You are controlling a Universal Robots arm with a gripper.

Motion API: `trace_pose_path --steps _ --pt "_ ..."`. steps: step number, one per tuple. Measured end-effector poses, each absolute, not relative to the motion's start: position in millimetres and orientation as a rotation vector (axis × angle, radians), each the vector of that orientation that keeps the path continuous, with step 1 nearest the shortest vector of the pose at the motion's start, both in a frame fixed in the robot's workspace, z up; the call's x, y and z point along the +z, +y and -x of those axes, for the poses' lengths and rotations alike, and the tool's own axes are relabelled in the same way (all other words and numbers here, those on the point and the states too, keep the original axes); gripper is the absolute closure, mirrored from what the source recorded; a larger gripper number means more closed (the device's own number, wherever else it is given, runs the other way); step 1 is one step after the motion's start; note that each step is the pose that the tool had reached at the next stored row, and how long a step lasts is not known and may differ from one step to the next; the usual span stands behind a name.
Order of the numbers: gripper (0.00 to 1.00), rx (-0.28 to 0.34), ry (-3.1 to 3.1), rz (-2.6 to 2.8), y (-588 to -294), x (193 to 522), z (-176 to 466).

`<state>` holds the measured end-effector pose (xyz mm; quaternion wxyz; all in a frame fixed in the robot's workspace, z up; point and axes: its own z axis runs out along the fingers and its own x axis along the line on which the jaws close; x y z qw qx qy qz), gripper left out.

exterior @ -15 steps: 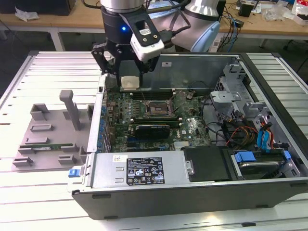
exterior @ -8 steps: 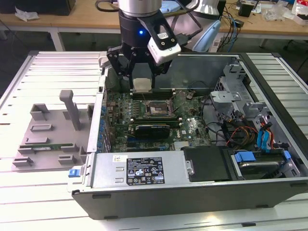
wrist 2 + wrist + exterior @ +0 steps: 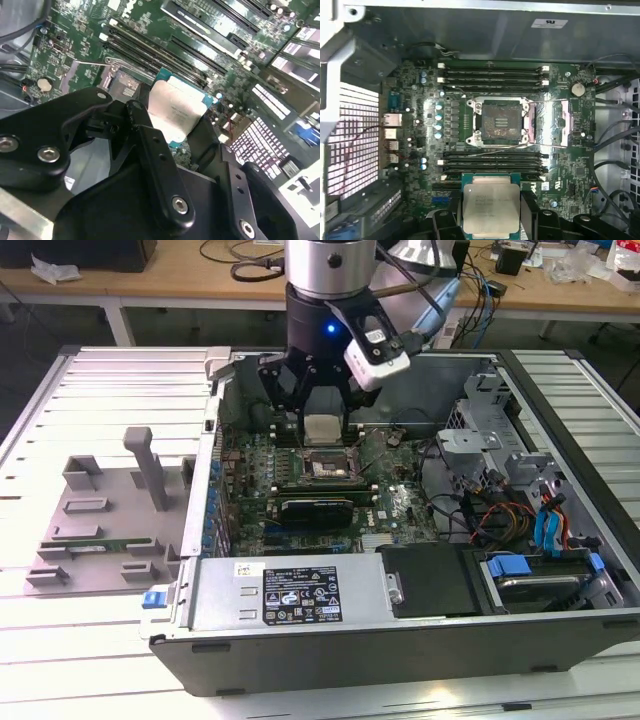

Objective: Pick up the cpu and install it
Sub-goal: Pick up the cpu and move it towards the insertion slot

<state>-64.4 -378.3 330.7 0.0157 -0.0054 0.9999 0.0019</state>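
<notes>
A robotics lab or electronics workshop. I work at a slatted metal table [image 3: 100,370] bearing an open computer case [image 3: 400,640], its motherboard [image 3: 420,125] bare, under my gripper [image 3: 322,425], which grips the cpu [image 3: 491,205]. Drive bays [image 3: 530,580] and loose wiring [image 3: 490,515] show inside the case. On the exterior view's left sits a grey parts fixture [image 3: 100,510]. On the far side stand wooden benches [image 3: 180,285] strewn with cables [image 3: 245,260].

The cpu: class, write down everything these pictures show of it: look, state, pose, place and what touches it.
The cpu is a small, flat, square chip with a silver-grey metal top plate bearing faint print, and a thin green rim. The gripper grips it by two opposite edges, plate facing up and roughly level. It hangs in the air above the motherboard. It is apart from the open black socket and not yet seated.
</notes>
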Motion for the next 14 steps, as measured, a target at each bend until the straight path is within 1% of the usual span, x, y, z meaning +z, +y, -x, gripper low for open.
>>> trace_pose_path --steps 5,9,14 --pt "0.45 0.002 3.110 0.017 -377 315 49" --pt "0.45 -0.014 3.110 0.017 -362 305 40" --pt "0.45 -0.027 3.110 0.017 -353 292 36"
